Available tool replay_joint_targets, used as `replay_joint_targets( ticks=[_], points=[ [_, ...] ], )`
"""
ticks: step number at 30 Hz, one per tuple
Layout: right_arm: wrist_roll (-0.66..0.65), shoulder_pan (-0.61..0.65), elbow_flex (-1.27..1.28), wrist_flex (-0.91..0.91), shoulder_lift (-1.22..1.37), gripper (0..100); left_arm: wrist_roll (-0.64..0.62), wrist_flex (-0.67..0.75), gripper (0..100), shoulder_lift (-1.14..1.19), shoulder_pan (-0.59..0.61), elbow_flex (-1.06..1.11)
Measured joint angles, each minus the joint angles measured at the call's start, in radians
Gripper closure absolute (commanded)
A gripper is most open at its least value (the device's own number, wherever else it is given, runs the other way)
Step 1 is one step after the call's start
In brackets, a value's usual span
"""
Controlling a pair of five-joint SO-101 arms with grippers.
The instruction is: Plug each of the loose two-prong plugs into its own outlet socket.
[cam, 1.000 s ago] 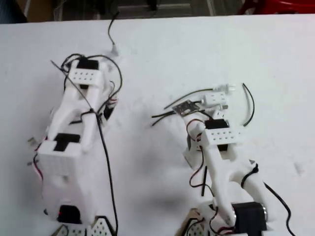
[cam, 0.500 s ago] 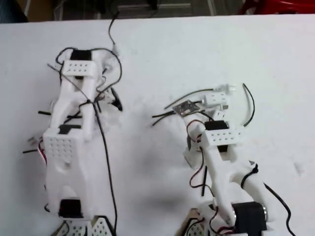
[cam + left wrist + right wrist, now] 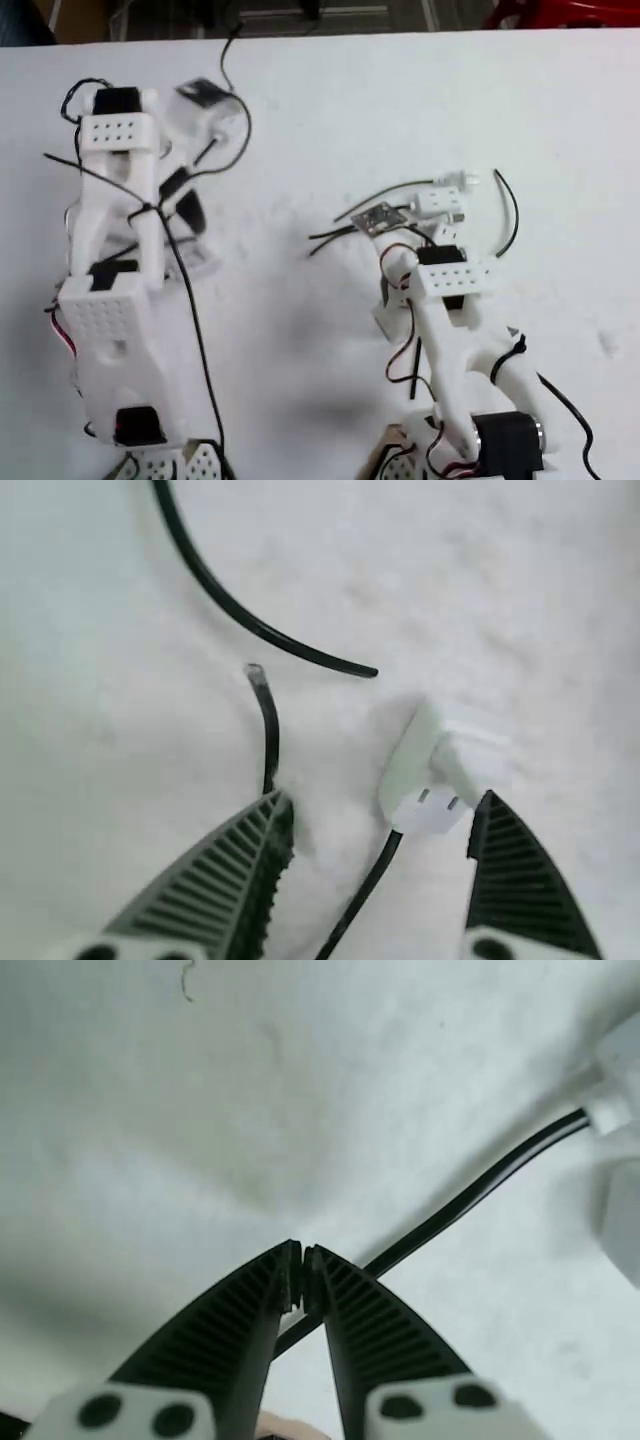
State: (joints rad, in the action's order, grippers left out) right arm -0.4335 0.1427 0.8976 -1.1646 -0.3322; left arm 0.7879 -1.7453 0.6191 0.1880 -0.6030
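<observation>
My left gripper (image 3: 385, 805) gapes wide, the plug (image 3: 425, 765) between my jaws but off-centre; I should centre, then squeeze. My right gripper (image 3: 302, 1255) is closed.

Table (image 3: 330, 90): white, matt, faintly mottled, slightly rough look. Plug (image 3: 432, 770): white plastic, smooth, slight sheen. Cord (image 3: 215, 595): black sheath, smooth, glossy. My left fingers (image 3: 220, 875): dark grey plastic, ribbed inner faces, matt. My right fingers (image 3: 375, 1335): same dark ribbed plastic, matt. Arm shells (image 3: 105, 330): white plastic, matt, some panels perforated with small holes.
</observation>
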Motion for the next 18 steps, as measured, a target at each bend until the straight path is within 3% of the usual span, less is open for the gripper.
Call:
replay_joint_targets(
  ticks=[4, 18],
  points=[
    [0.0, 0.002, 0.0, 0.0, 0.0, 98.0, 0.112, -0.009, 72, 0.04, 0.0, 0.0],
    [0.0, 0.002, 0.0, 0.0, 0.0, 98.0, 0.192, -0.037, 73, 0.265, -0.012, 0.0]
  ],
)
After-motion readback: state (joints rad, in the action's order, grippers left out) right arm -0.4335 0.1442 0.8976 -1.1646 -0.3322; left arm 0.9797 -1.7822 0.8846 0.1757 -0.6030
